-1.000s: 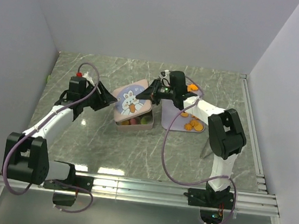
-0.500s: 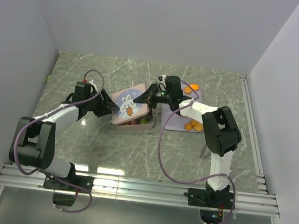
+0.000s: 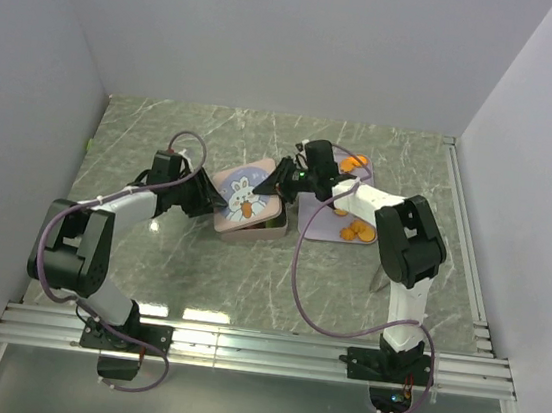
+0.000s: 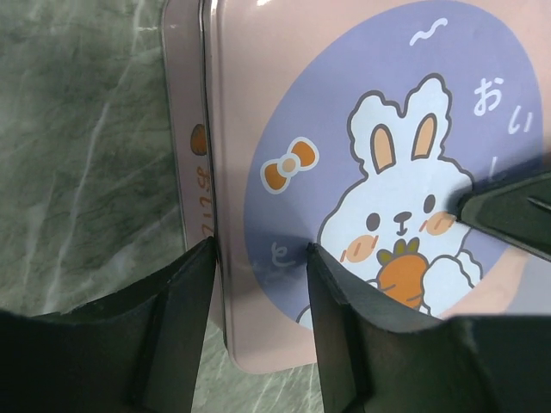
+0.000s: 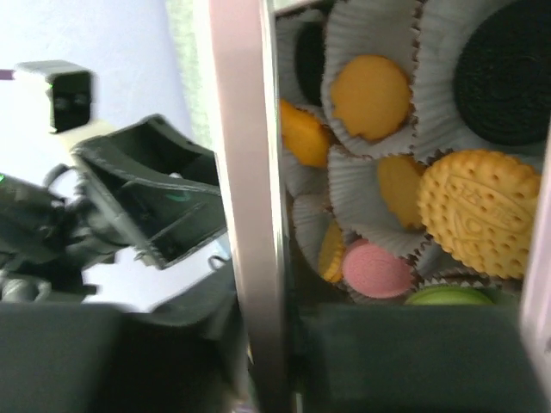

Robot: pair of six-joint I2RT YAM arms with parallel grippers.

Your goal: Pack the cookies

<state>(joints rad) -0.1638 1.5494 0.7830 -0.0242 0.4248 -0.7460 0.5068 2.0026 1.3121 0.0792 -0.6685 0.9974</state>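
Note:
A square tin [image 3: 251, 232] stands mid-table with its pink bunny lid [image 3: 245, 195] lying tilted over it. Cookies [image 5: 370, 86] sit in paper cups inside the tin: orange, black and pink rounds. More orange cookies [image 3: 357, 233] lie on the lavender tray [image 3: 326, 223]. My right gripper [image 3: 285, 177] is shut on the lid's right rim [image 5: 245, 172], seen between its fingers [image 5: 267, 344]. My left gripper [image 3: 204, 198] is at the lid's left edge. Its jaws [image 4: 258, 284] stand apart, one finger outside the rim, the other over the lid's face [image 4: 362, 129].
The tin's pink side wall [image 4: 181, 129] shows left of the lid. The tray lies right of the tin, under my right arm. White walls close the table at the back and both sides. A metal rail runs along the near edge.
My left gripper has moved right, from apart to the lid's left edge. The lid, held by my right gripper, has come down flatter over the tin.

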